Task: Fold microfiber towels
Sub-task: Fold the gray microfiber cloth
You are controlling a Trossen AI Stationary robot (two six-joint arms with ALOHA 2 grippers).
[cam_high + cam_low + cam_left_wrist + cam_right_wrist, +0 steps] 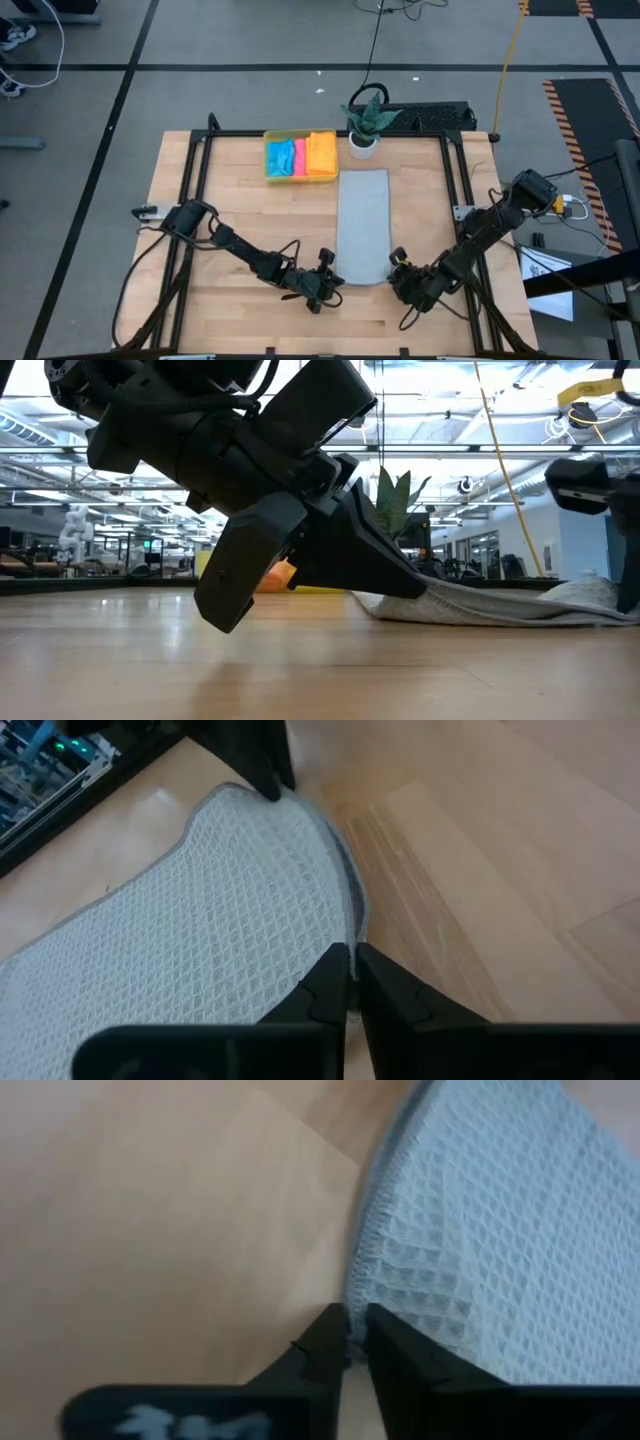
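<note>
Grey towel (pixel 362 225) lying long and flat mid-desk (pixel 240 210), near corners pinched: left gripper (pixel 333 283) clenched on one, right gripper (pixel 398 265) on the other. Best lifted evenly, carried toward the far edge, corners kept level. Other towels (pixel 300 155) folded in tray (pixel 268 157).

arms: two, dark, jointed | cables: black, looped alongside | jaws: black, tapered, angular
</note>
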